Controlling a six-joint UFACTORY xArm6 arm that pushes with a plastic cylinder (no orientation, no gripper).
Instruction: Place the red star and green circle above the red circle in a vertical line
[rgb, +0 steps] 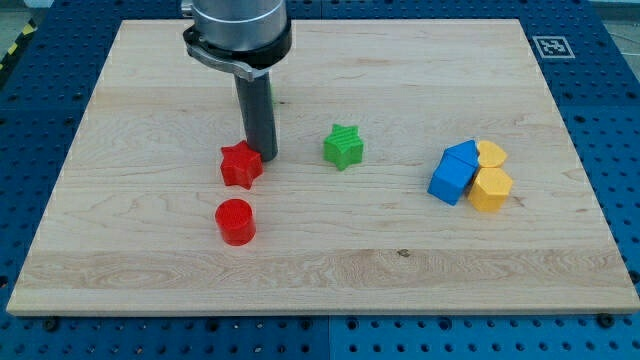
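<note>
The red star lies on the wooden board, left of the middle, and my tip stands at its upper right edge, so close that it looks to be touching, though the exact contact cannot be made out. The rod carries no pincer, so there is nothing spread, pressed together or pinching.

Just below the star, a little apart from it, sits the red circle, a short round block standing flat.

The green circle is hard to find. Only a thin green sliver shows at the right edge of the rod, above the star; the rest is hidden behind the rod, so its shape cannot be told.

To the right of my tip, near the board's middle and apart from it, lies a green star.

Well off toward the view's right is a tight cluster of four blocks touching one another: a blue cube at the lower left, a second blue block behind it whose shape is partly covered, a yellow heart at the top right, and a yellow hexagon-like block at the lower right.

The arm's grey collar is cut off by the view's top.
</note>
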